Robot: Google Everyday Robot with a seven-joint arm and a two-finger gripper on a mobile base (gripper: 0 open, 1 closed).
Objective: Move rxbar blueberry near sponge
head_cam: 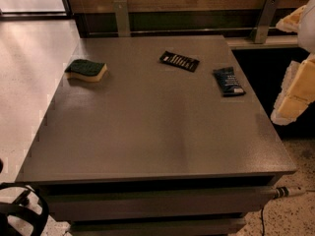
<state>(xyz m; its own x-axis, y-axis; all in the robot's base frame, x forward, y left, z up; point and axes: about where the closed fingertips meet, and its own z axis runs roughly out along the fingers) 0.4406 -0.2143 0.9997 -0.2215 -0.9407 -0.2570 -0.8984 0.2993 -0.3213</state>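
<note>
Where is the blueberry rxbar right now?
In the camera view, the rxbar blueberry lies near the right edge of the table, just right of the black bar, far from the sponge; the gripper hangs beyond that edge.

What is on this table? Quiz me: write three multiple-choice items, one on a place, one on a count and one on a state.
1. Where on the table does the sponge lie?
A. far left
B. centre
C. near right corner

2. How many bars lie on the table?
A. one
B. two
C. four

3. How does the rxbar stand to the gripper?
A. held in it
B. flat on the table, apart from it
C. pinned under it

Key:
1 A: the sponge sits by the far left edge.
2 B: only the black bar and the rxbar are there.
3 B: the gripper hangs past the right edge, off the table, touching nothing.
</note>
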